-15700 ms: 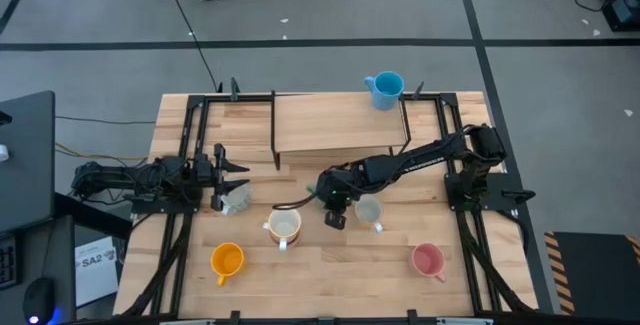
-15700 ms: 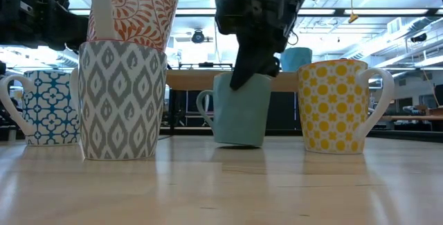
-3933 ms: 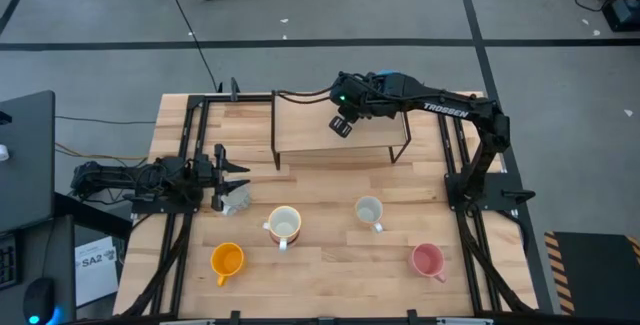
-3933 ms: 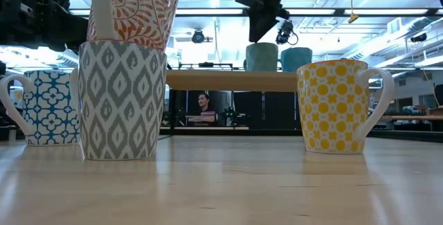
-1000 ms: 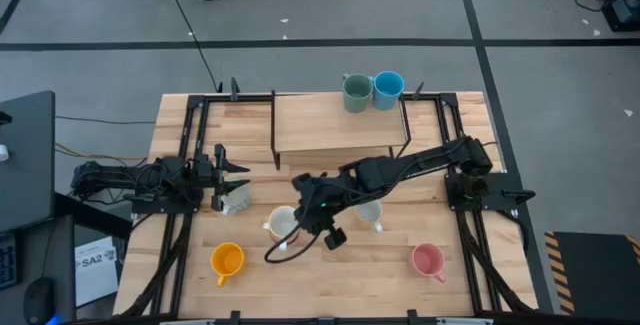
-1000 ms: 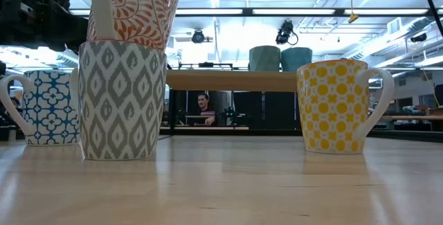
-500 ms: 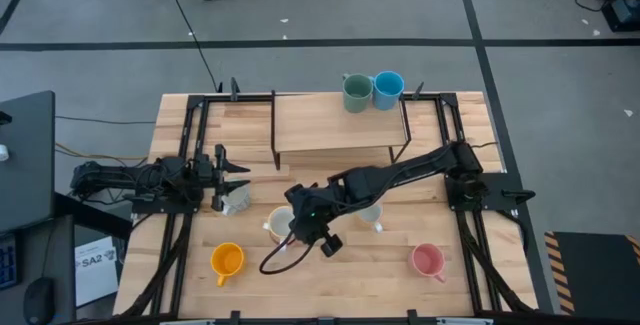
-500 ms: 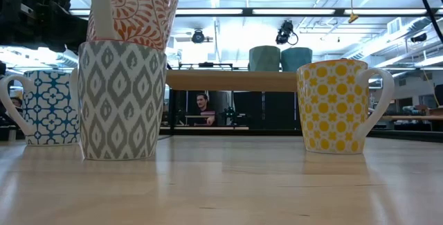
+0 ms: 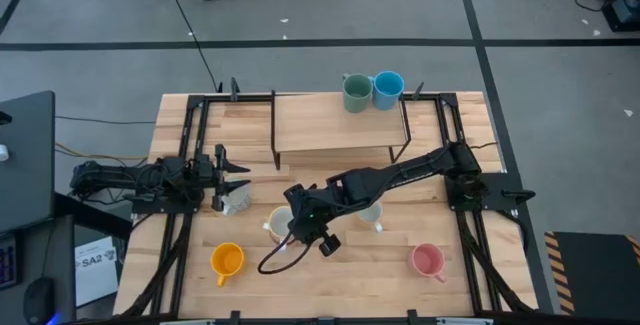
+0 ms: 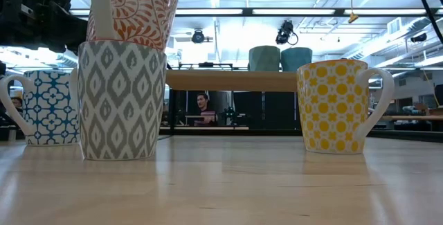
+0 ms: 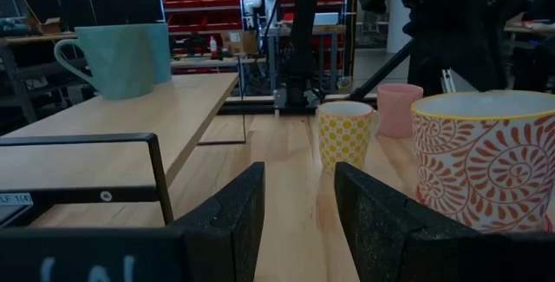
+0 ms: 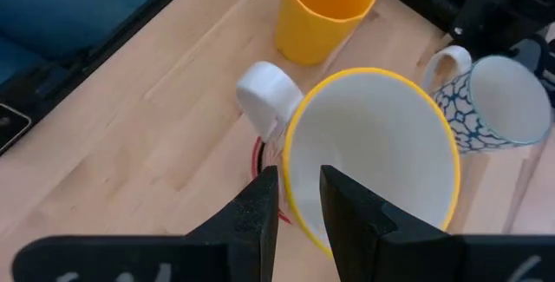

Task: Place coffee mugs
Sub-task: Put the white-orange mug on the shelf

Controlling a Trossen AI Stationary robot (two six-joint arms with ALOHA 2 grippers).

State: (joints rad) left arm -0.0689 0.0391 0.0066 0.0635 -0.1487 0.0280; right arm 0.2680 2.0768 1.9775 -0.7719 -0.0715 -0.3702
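Overhead, the right gripper (image 9: 303, 227) hung over a cream mug (image 9: 279, 225); green mug (image 9: 356, 92) and blue mug (image 9: 388, 88) stood on the shelf (image 9: 320, 125).

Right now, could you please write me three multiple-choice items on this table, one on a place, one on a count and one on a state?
1. Where is the right pincer?
A. over the raised shelf
B. above the yellow-rimmed mug
C. beside the pink mug

2. How many mugs stand on the raised shelf?
A. one
B. two
C. four

3. How do the right pincer's fingers stand?
A. apart, straddling the yellow-rimmed mug's rim
B. shut on the solid orange mug's handle
C. shut on the pink mug

Answers: 1 B, the high view shows it at the yellow-rimmed mug. 2 B, the sage-green mug and bright blue mug stand side by side there. 3 A, the right wrist view shows the rim between its fingers.
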